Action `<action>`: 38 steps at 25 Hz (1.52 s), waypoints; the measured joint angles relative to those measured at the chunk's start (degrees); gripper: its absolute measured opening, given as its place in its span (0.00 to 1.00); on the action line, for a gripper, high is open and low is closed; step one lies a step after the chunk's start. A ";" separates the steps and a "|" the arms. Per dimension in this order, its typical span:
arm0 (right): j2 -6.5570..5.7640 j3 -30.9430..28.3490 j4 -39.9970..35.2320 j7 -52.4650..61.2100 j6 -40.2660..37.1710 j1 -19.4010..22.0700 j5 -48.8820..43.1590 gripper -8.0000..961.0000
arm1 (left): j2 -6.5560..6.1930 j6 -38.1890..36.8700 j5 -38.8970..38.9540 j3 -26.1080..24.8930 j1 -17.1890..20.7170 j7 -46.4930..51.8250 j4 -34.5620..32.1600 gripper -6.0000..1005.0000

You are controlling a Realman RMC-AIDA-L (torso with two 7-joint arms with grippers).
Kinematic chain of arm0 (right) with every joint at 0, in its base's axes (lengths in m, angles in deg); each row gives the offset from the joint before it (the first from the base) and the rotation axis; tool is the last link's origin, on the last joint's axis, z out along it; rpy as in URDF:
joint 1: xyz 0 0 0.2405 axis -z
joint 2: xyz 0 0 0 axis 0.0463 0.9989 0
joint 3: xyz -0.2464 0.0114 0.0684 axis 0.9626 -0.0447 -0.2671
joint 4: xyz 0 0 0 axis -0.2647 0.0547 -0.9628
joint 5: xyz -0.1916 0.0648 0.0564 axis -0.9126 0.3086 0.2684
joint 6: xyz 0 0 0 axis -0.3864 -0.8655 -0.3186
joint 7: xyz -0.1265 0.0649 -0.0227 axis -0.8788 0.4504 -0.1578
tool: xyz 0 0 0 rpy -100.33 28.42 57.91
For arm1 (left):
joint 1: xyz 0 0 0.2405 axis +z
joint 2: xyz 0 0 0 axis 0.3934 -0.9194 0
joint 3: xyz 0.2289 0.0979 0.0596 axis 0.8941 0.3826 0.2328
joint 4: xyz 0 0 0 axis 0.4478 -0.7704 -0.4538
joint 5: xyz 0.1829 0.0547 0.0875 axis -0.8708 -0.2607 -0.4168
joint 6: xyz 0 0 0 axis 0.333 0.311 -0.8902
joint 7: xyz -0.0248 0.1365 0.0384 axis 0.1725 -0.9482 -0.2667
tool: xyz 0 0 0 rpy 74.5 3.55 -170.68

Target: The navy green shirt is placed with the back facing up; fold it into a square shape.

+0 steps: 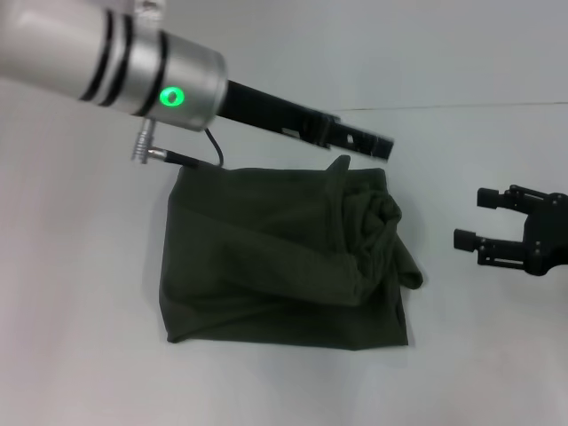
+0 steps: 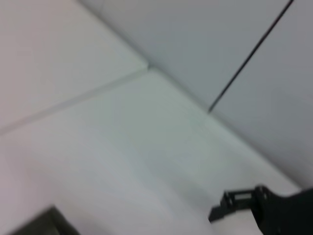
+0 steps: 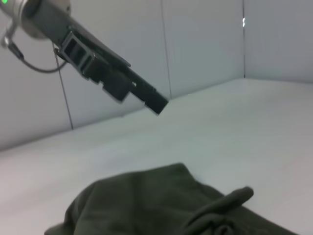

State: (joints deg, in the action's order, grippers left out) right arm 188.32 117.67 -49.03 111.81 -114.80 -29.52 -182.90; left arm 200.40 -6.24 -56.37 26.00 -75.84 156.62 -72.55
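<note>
Navy green shirt (image 1: 275, 257) centre frame, plain dark olive, no print showing, table (image 1: 80, 355) white, left gripper (image 1: 377, 145) black, upper centre, left arm silver with black bands and green light (image 1: 170, 96), right gripper (image 1: 470, 219) black, right edge

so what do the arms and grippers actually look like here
The left arm is a silver-grey cylinder with three black rings, a glowing green light, a metal plug and a thin black cable; its left gripper is long, flat and black. The right gripper is black too, with blocky, slotted fingers.
</note>
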 joint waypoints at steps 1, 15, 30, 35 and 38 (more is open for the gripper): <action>0.15 -0.71 -0.14 0.28 -0.40 0.09 0.01 0.91 | 0.03 0.05 1.94 -1.29 1.05 -3.04 0.32 0.87; 0.45 -7.29 0.29 2.99 -6.19 1.23 0.03 0.91 | -1.39 0.52 20.59 -7.25 9.16 -39.90 14.48 0.95; -0.38 -4.69 -0.35 6.98 -9.03 -3.34 -0.29 0.91 | -2.94 -0.59 27.13 -10.56 18.06 -48.53 15.65 0.94; -0.98 -1.98 -0.53 8.45 -8.80 -6.34 -0.33 0.91 | -2.43 -0.67 27.35 -10.83 22.12 -53.33 16.38 0.94; -0.85 -1.66 -0.54 11.50 -6.26 -8.69 -0.33 0.91 | -2.27 -0.54 27.37 -10.83 22.86 -54.71 17.96 0.94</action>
State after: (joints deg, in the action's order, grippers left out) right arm 187.47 116.02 -49.57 123.30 -121.06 -38.21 -183.22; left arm 198.13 -6.79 -29.01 15.17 -52.98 101.91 -54.59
